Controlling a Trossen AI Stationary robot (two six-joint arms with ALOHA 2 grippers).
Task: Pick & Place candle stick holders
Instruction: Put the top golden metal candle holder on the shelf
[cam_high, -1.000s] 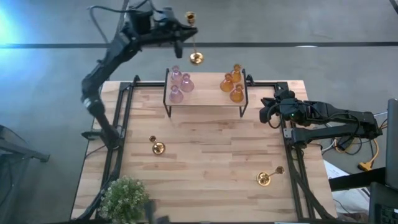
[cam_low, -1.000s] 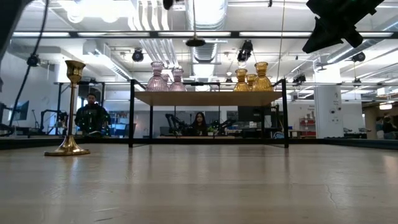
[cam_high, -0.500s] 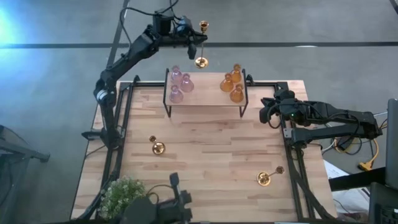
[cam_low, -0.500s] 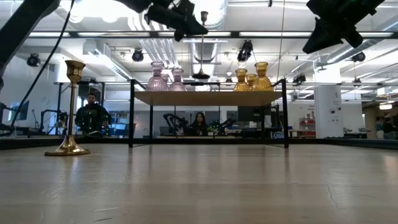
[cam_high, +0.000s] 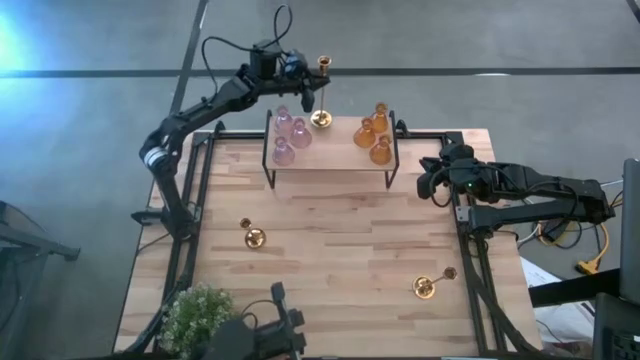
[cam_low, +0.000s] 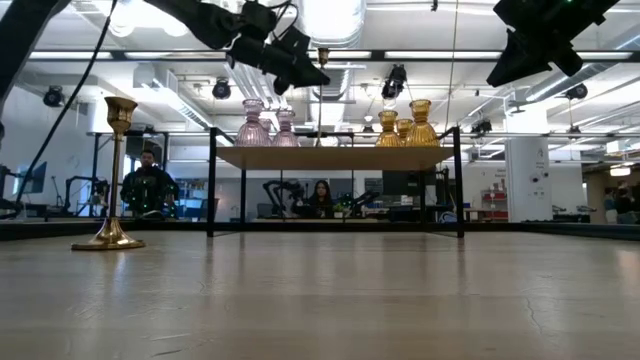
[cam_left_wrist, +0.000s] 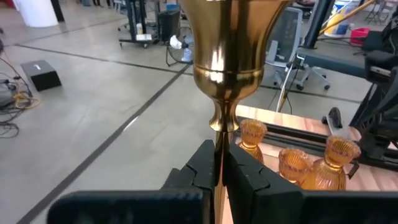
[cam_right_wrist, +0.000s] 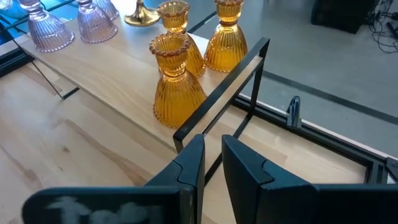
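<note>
My left gripper (cam_high: 307, 90) is shut on a gold candle stick holder (cam_high: 322, 66) and keeps it upright at the far edge of the small raised shelf (cam_high: 330, 158). The holder's round base (cam_right_wrist: 142, 14) sits between three pink glass holders (cam_high: 288, 136) and three amber ones (cam_high: 373, 133) standing on the shelf. Whether the base touches the board, I cannot tell. A second gold holder (cam_high: 252, 236) stands on the table at the left. A third (cam_high: 432, 284) stands upright at the near right. My right gripper (cam_right_wrist: 213, 155) waits at the shelf's right end, shut to a narrow slit, holding nothing. My left gripper pinches the gold holder's thin stem (cam_left_wrist: 218, 149), just under the cup's knob, between its two fingers (cam_left_wrist: 202, 171). The fingers come about level from the table's far left and lie across the stem. The holder stands upright in the hold, cup up and base down.
A green leafy plant (cam_high: 198, 316) stands at the table's near left corner. Black rails (cam_high: 200, 190) run along the table's sides. The shelf stands on thin black legs (cam_low: 211, 185). People sit in the room beyond the table (cam_low: 148, 185).
My left gripper has come down and toward the table's near edge with the gold holder, from high beyond the far edge to the shelf's far edge. The holder has stayed upright, and its base has sunk to about shelf level.
</note>
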